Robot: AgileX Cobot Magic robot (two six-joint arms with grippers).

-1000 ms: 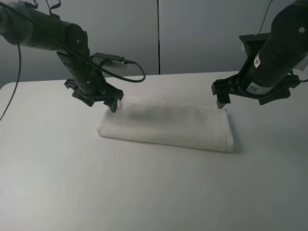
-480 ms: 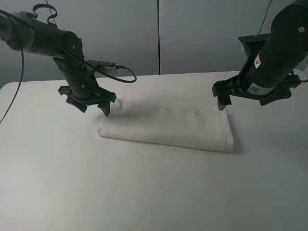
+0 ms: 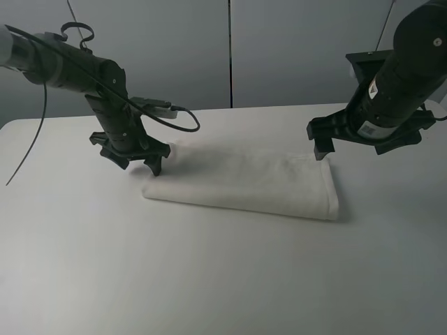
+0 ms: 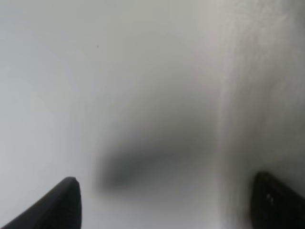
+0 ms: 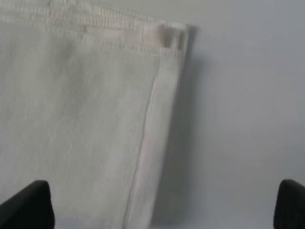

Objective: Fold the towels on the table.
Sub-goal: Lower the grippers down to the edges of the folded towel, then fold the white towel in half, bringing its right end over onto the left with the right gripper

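Jaws apart, the left gripper [image 3: 137, 162] and right gripper [image 3: 350, 144] are straddling far corners of the folded towel [image 3: 244, 183], likely readying a pinch.

Background: a grey panelled wall [image 3: 300, 56] fills the upper part of the high view. A dark vertical seam [image 3: 230, 52] divides it into two plain, flat panels. A thin line [image 3: 386, 24] slants across its upper right corner.

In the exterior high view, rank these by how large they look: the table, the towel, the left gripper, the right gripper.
1. table
2. towel
3. left gripper and right gripper: not ranked. The right looks slightly wider, but it may simply be nearer the camera.
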